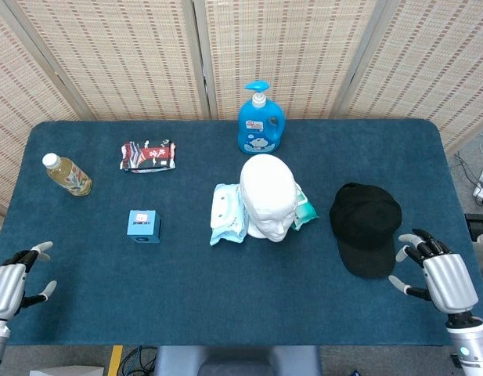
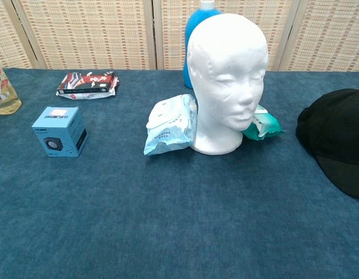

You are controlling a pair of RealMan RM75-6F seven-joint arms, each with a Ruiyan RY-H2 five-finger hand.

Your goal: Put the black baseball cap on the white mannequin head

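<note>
Your right hand (image 1: 435,270) hovers empty with fingers spread, just beside the black fabric baseball cap (image 1: 365,228), which lies flat on the blue table (image 1: 225,305), near the upright white foam mannequin head (image 1: 268,196). Your left hand (image 1: 14,280) is likewise empty, fingers apart.

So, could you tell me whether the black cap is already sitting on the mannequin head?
No, the black cap lies flat on the table to the right of the bare white mannequin head, apart from it.
</note>
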